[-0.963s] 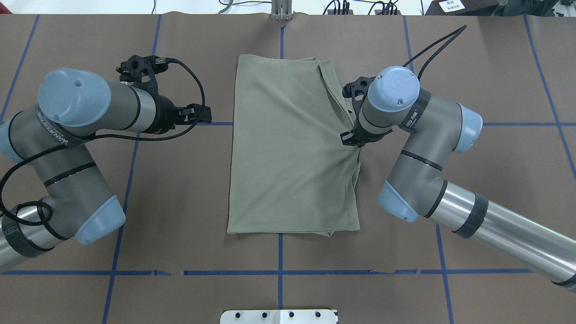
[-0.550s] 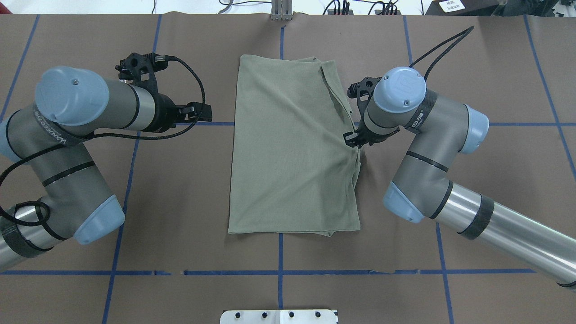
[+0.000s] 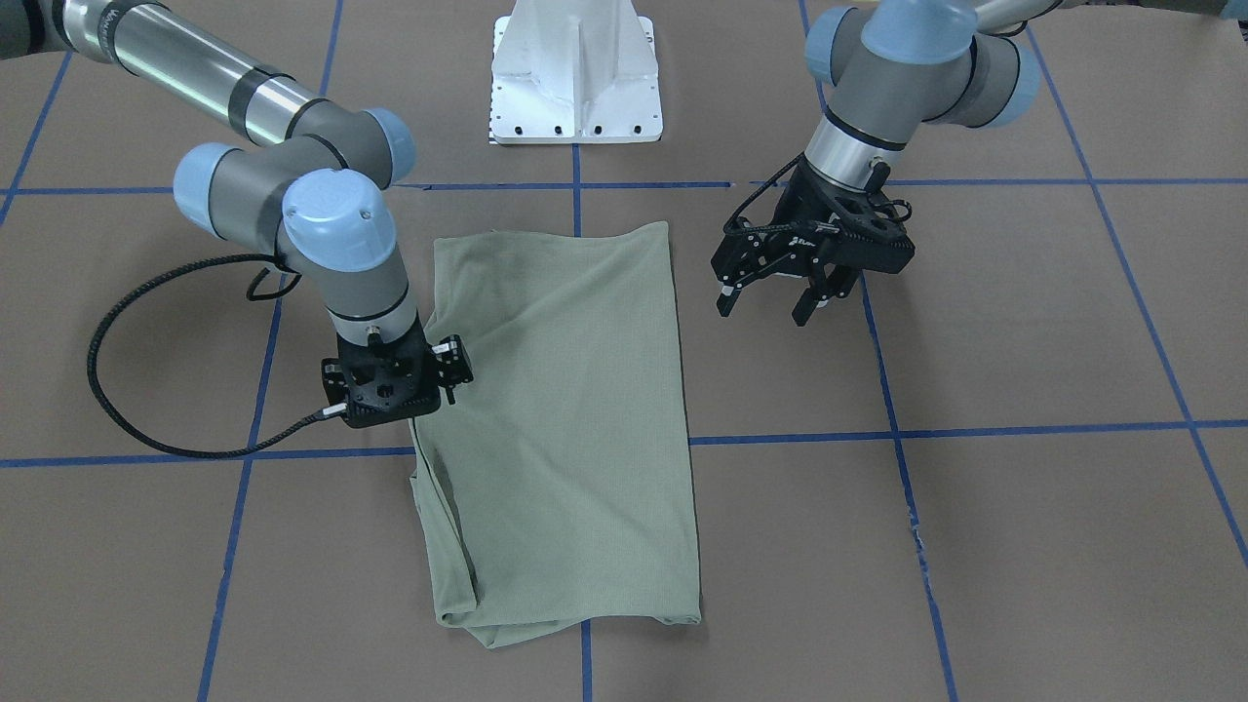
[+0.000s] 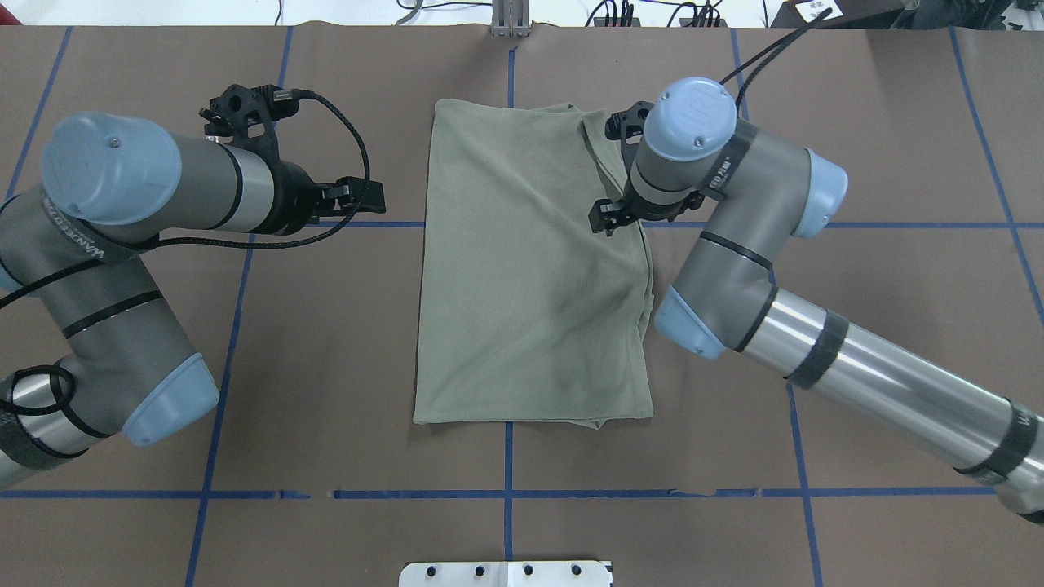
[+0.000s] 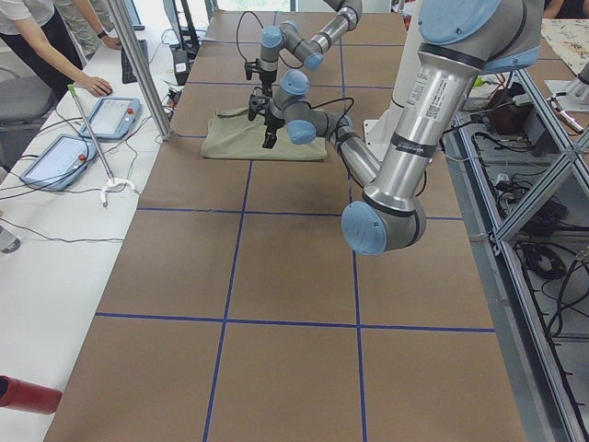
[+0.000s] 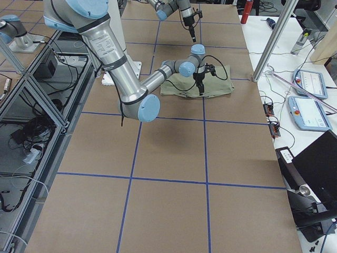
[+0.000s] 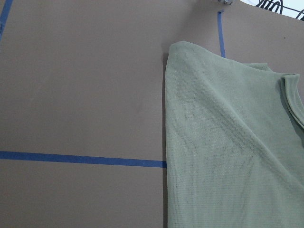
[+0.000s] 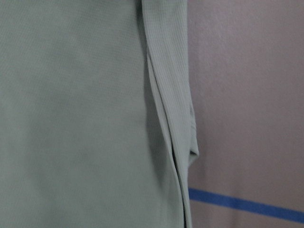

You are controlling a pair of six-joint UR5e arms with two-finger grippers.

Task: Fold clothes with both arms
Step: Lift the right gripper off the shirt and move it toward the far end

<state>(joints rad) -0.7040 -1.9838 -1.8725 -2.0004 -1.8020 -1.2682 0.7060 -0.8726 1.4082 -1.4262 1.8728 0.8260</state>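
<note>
The shirt (image 4: 530,277) is lying as a long folded rectangle across the middle of the bench (image 4: 897,342), with its layers stacking unevenly along its right side. Further out, the left gripper (image 3: 762,312) is hovering over bare bench beside the shirt's left side, jaws standing wide and holding nothing. The right gripper (image 4: 608,218) is hanging over the shirt's right side toward the far end. Its fingers are open and not pinching cloth. Pinching only the top layer would probably be pulling the stack apart, and one-sided lifting would be skewing the fold. Lettering on the arm bands is showing too small to read, and no shirt label is showing.
</note>
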